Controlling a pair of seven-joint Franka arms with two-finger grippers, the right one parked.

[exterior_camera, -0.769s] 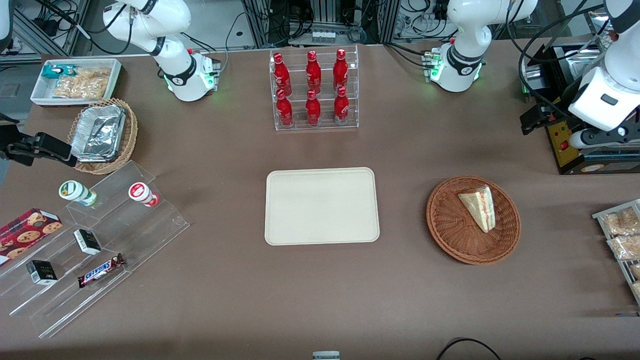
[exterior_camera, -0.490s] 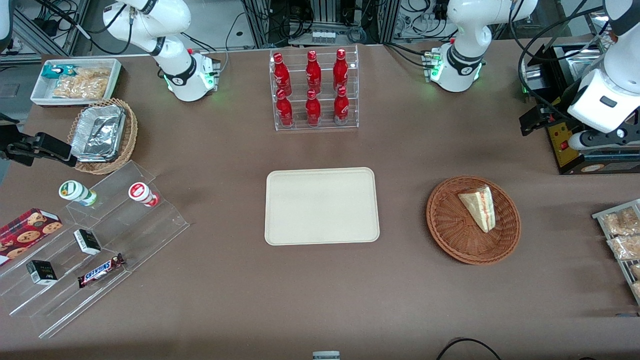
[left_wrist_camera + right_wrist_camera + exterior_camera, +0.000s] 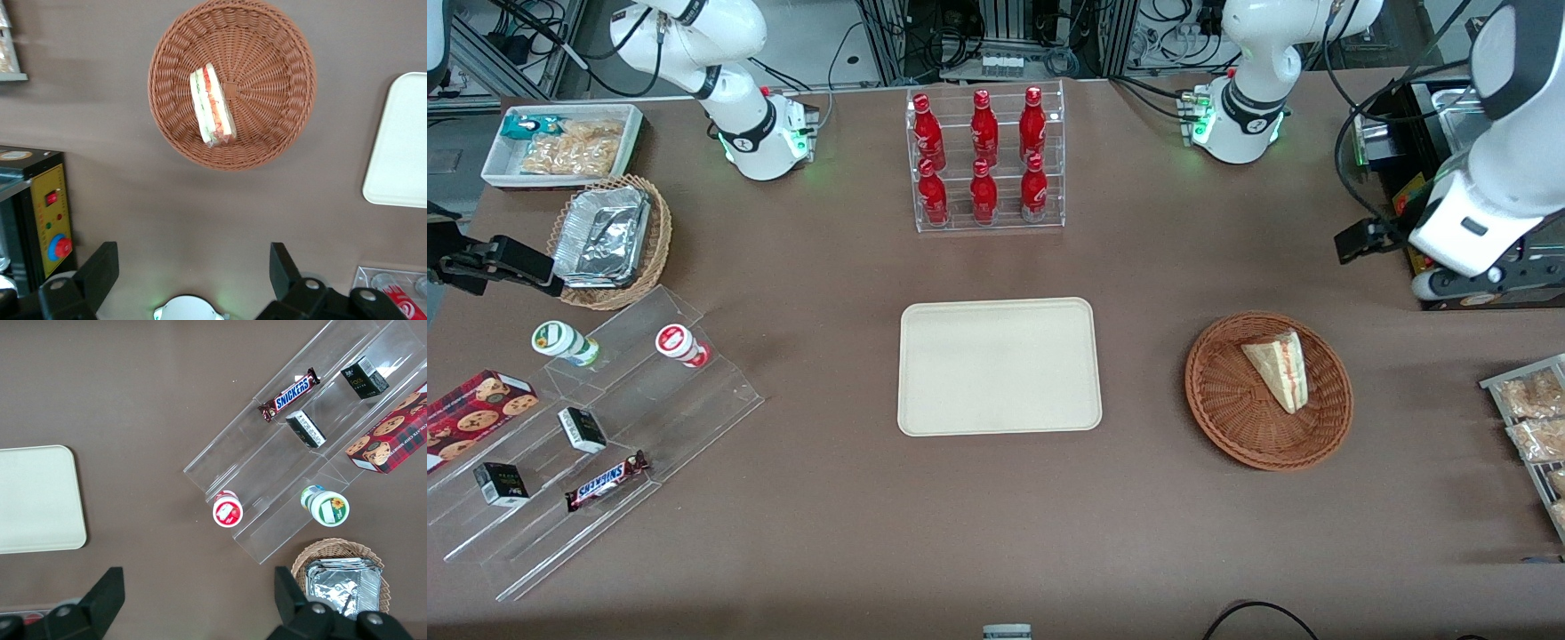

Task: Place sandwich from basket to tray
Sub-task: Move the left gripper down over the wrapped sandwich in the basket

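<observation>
The sandwich [image 3: 1279,369], a pale wedge with red and green filling at its cut edge [image 3: 212,109], lies in the round reddish-brown basket [image 3: 1227,400] [image 3: 280,53]. The cream tray [image 3: 998,366] [image 3: 400,140] lies flat beside the basket, toward the parked arm's end, with nothing on it. My gripper [image 3: 191,267] hangs open and empty over bare table, farther from the front camera than the basket and well apart from it. In the front view the working arm's white wrist [image 3: 1467,227] hangs high, toward its own end of the table from the basket.
A black box with a yellow button panel [image 3: 1427,258] [image 3: 50,220] stands close beside the wrist. A rack of snack bags [image 3: 1529,418] sits at the table edge. A red bottle rack [image 3: 985,160], acrylic steps with snacks [image 3: 587,427] and a tan foil basket [image 3: 609,240] stand farther off.
The working arm's wrist has swung nearer to the front camera and a little toward the basket. Sandwich, basket and tray have not moved.
</observation>
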